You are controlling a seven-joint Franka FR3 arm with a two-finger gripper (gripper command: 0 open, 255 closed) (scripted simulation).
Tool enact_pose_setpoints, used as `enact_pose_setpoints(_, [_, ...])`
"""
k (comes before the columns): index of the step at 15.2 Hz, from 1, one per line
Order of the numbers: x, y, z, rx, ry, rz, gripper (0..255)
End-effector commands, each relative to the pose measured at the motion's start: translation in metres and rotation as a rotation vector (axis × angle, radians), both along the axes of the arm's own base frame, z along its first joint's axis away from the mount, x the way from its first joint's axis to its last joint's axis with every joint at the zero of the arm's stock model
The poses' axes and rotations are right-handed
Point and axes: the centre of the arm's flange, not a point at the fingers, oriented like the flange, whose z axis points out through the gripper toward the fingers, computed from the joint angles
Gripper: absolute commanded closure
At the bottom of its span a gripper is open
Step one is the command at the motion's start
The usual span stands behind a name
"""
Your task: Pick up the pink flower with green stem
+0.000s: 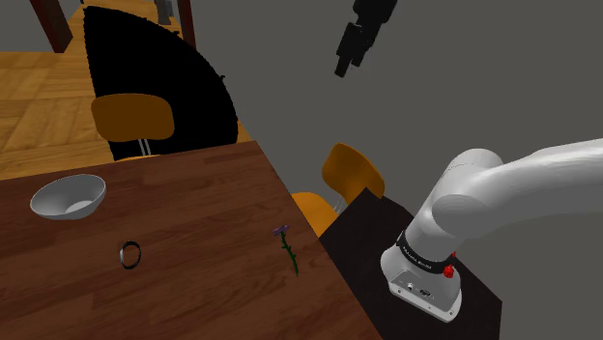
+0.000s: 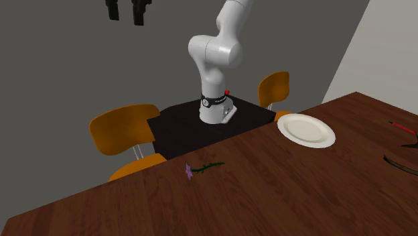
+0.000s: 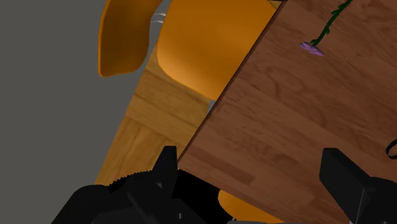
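While the gripper (image 1: 346, 66) hangs spread apart, purple flower (image 1: 288, 249) on wooden table (image 1: 193, 193), grey walls (image 1: 483, 77).

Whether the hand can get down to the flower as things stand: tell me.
Probably yes. The hand hangs open, high above the table edge, and the flower lies flat near that edge, alone on bare wood. The ring and bowl sit well off, so nothing seems to block a descent.
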Motion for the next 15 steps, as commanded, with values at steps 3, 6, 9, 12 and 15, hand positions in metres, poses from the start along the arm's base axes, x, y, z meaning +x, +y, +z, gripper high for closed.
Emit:
enact_pose_setpoints(3, [0.003,0.010,-0.024,0.005,0.027,-0.030,0])
enact_pose_setpoints(6, [0.007,0.024,-0.060,0.011,0.067,-0.075,0])
enact_pose_setpoints(9, [0.010,0.039,-0.096,0.018,0.107,-0.119,0])
enact_pose_setpoints(12, [0.012,0.054,-0.131,0.025,0.147,-0.164,0])
enact_pose_setpoints(15, [0.013,0.069,-0.167,0.032,0.187,-0.209,0])
